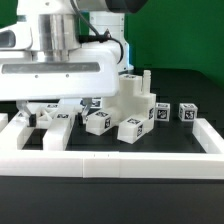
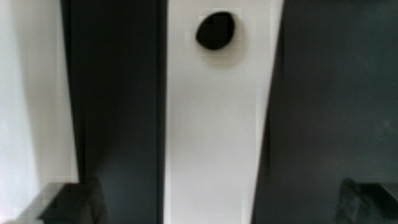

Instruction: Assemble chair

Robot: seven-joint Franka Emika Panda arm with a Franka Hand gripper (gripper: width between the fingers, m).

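In the wrist view a long flat white chair bar [image 2: 221, 120] with a dark oval hole [image 2: 215, 30] near one end lies on the black table. My gripper [image 2: 214, 208] is open: its dark fingertips [image 2: 64, 205] stand wide apart on either side of the bar, with dark gaps between them and it. In the exterior view the big white gripper [image 1: 58, 102] hangs low over flat tagged pieces [image 1: 55, 117] on that view's left. Blocky tagged chair pieces [image 1: 131, 108] stand in a cluster in the middle. The fingertips show just above the flat pieces.
A long white border rail [image 1: 110, 160] runs along the front and up both sides of the work area. Two small tagged blocks [image 1: 186, 113] stand at the exterior view's right. Another white strip [image 2: 25, 100] lies beside the bar in the wrist view.
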